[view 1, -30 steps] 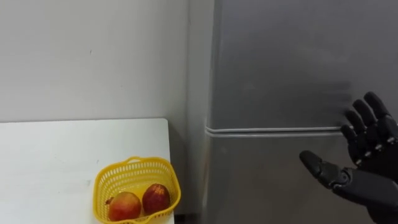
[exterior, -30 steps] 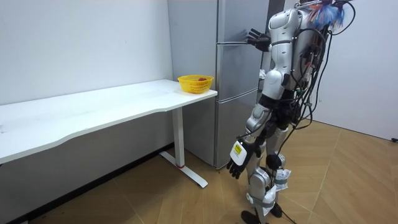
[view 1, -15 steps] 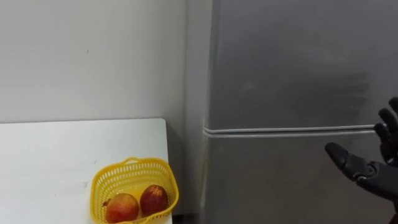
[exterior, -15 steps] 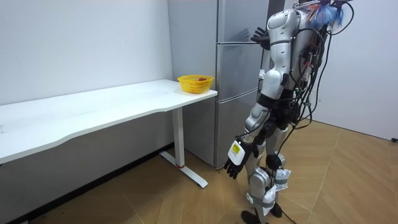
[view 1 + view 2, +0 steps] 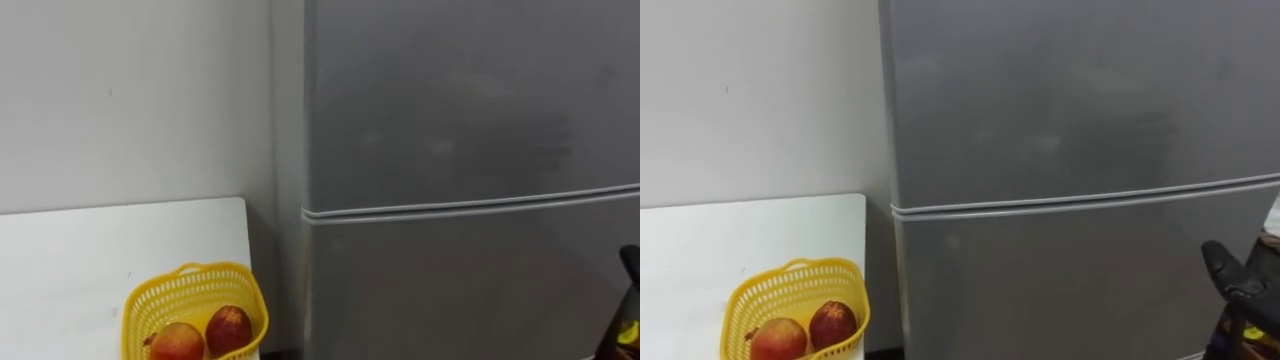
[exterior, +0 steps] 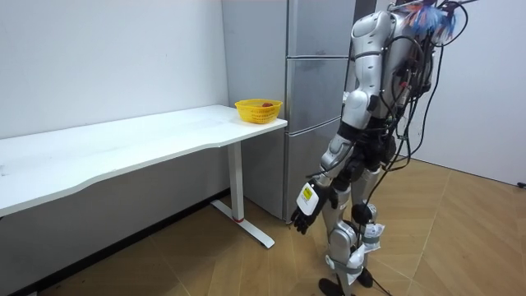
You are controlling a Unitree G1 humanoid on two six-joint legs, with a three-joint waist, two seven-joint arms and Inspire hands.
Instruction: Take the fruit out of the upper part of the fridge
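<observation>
The grey fridge stands straight ahead with its upper door (image 5: 470, 100) and lower door (image 5: 450, 290) both closed; a thin seam (image 5: 470, 208) divides them. My right hand (image 5: 1228, 272) pokes in at the right edge, low beside the lower door, with a straight dark digit held off the metal and nothing in it. In the room view I stand close to the fridge (image 6: 316, 49). My left hand (image 6: 304, 207) hangs by my thigh, relaxed and empty.
A yellow basket (image 5: 190, 298) with two red fruits (image 5: 229, 328) sits on the near corner of the white table (image 5: 90, 250), left of the fridge. A pale wall rises behind the table. Wooden floor (image 6: 460, 238) lies open behind me.
The eye view has swung right, so fridge and basket sit further left. My right hand has moved from the door seam to the right edge. My left hand has barely moved.
</observation>
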